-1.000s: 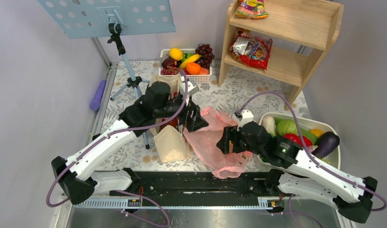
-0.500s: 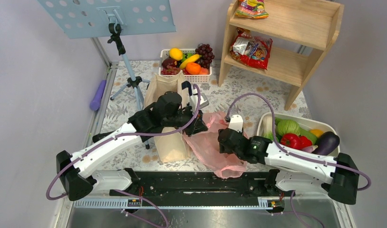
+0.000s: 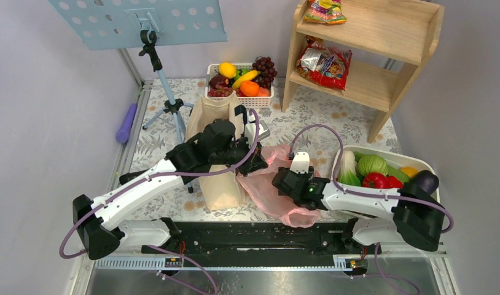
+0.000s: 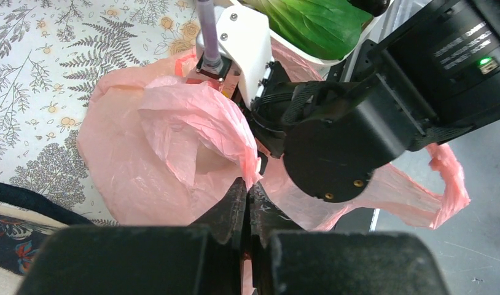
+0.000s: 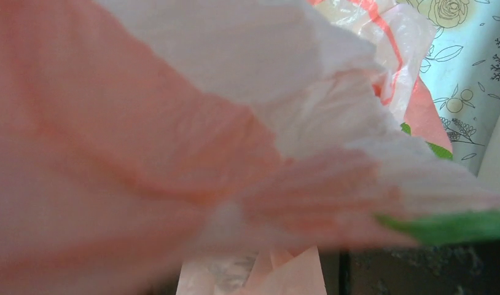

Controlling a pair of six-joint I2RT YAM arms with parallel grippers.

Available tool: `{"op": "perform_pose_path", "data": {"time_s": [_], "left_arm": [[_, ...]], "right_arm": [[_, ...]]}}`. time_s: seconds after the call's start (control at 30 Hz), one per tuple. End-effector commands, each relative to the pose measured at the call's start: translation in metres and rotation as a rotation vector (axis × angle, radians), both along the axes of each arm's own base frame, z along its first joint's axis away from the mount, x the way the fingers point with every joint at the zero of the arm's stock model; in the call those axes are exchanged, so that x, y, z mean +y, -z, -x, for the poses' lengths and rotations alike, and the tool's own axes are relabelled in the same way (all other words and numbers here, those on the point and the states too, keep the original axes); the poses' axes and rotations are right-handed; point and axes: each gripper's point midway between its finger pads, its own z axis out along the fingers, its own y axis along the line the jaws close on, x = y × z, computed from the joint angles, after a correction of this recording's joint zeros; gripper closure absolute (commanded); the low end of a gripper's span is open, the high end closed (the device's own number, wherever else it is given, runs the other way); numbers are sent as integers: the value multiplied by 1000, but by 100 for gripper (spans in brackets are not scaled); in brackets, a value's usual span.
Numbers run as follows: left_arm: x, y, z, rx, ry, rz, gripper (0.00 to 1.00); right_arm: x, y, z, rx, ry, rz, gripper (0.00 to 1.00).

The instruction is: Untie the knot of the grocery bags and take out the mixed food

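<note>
Top external view: the pink grocery bag [image 3: 267,192] lies crumpled on the counter [image 3: 333,132] between the canvas tote [image 3: 220,190] and the vegetable tray [image 3: 389,153]. The left tool [image 3: 255,165] meets its far edge and the right tool [image 3: 278,182] presses into its middle.

Left wrist view: the left tool is clamped on a fold of the bag's rim, likely lifting the mouth for the other arm. A handle loop [image 4: 451,184] lies loose.

Right wrist view: pink plastic fills the lens, so I cannot tell the right tool's opening or hold.
</note>
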Motion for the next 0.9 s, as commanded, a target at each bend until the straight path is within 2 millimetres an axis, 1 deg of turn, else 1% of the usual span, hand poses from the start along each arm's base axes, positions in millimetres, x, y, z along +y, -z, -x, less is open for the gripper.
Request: {"op": "perform_pose_path", "data": {"time_s": [0.0,0.17,0.4,0.53,0.57,0.6,0.63,0.67,0.7,0.73,0.8,0.87], "left_arm": [[-2,-5,-3,-33,-10,15,100],[-2,-5,-1,-35,-6,17,100],[0,-8,-1,-47,-4,20,100],[1,-10,-1,-60,-7,22,100],[1,-10,-1,-61,-9,22,100],[1,-10,-1,-61,-9,21,100],[1,-10,-1,-61,-8,21,100],[1,-10,-1,-61,-9,19,100],[2,-11,-2,-64,-10,20,100],[2,-10,-2,-64,-12,18,100],[2,-10,-2,-65,-14,15,100],[3,-9,-3,-68,-17,12,100]], "right_arm": [[0,9,-14,-24,78,-25,25],[-4,25,-24,13,114,-10,25],[-4,36,-40,38,116,37,27],[-2,36,-50,33,76,41,34],[1,37,-53,31,55,40,37],[2,37,-56,25,35,48,43],[3,36,-59,15,17,57,50],[5,35,-62,4,4,62,61],[5,35,-64,-3,-16,78,68],[4,35,-65,-7,-24,88,73],[9,31,-70,-37,-47,75,83],[11,26,-69,-51,-66,51,92]]}}
